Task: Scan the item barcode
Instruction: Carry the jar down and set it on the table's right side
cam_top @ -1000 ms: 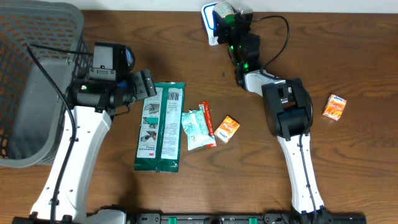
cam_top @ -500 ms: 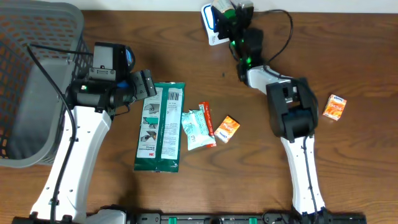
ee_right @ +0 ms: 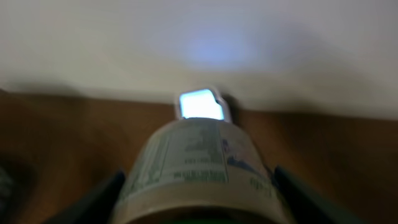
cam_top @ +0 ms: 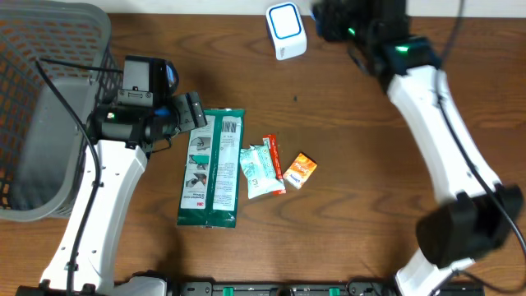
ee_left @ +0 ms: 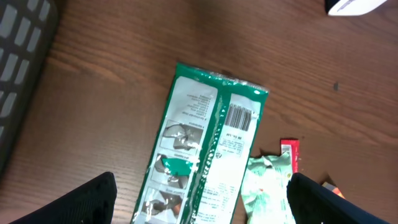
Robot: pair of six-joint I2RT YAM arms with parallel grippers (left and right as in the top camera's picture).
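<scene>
**A:** Where's the item?

**B:** Round container (ee_right: 199, 165) with a printed label. It's up at the far edge of the table (cam_top: 370, 148). The right hand (ee_right: 199, 208) is closed around it, one finger on each side. That wrist view is blurry.

**A:** Scanner?

**B:** The scanner (ee_right: 202, 104) is straight ahead of the container with its lit window facing it. They're near each other, not touching. From overhead it's the white block at top centre, and the hand is just beside it.

**A:** Is the barcode toward the window?

**B:** Can't tell. The print I can see faces the wrist camera and is too smeared to pick out bars.

**A:** So how to do the step well?

**B:** My read:
- Carry the container up and away from the window.
- Take it over to the right and set it down.
- Don't push in closer, since a bump could shove the block.
- Don't loosen the grip. A round body looks likely to slip or twist between two fingers.

**A:** Left side?

**B:** Left hand (cam_top: 194, 111) is wide open and holding nothing. It hangs over the upper end of the green packet (cam_top: 212, 167), which lies barcode up. To the right of that are a pale sachet (cam_top: 257, 171), a red stick (cam_top: 274, 162) and an orange box (cam_top: 301, 171). The grey basket (cam_top: 49, 49) is at the far left. All of it is well apart from the scan spot.
</scene>
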